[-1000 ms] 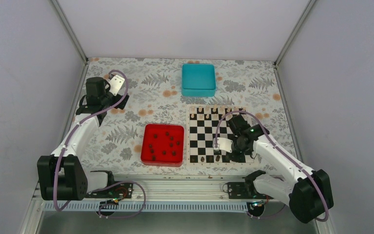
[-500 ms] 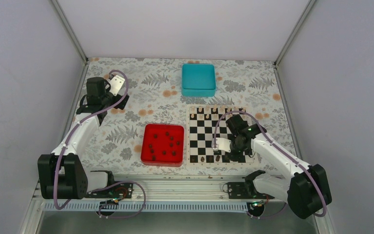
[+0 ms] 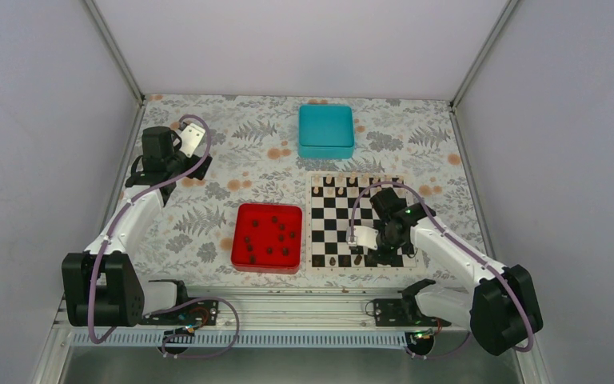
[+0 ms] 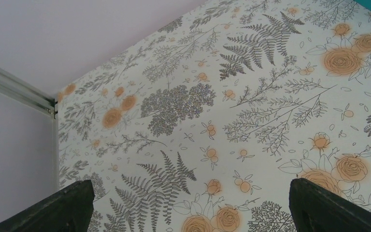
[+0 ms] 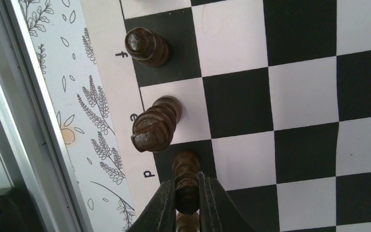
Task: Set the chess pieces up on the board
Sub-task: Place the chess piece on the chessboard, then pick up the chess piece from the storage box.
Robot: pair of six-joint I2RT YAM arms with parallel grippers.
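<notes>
The right claw (image 5: 187, 192) pinches a dark chess piece (image 5: 185, 166) at the board's (image 5: 299, 96) d square, in its edge row beside two more on e and f. Left of the board, loose dark pieces (image 3: 270, 238) lie in a red tray (image 3: 268, 209). Well left of the board, the left claw (image 4: 189, 193) gapes wide over the floral bench (image 4: 251, 96).

Whole setup sits in a little booth, pretty plain: a pale grey-lilac back wall (image 3: 304, 48) at 12 o'clock, a matching left wall (image 3: 32, 160) at 9 and right wall (image 3: 560, 160) at 3, with slim aluminium posts (image 3: 115, 52) running up the two back corners. The table (image 3: 248, 152) wears a white cloth (image 4: 251, 96) printed with grey ferns and orange roses, and a metal rail (image 3: 288, 304) runs along its 6 o'clock edge. Light is soft and even all over.
</notes>
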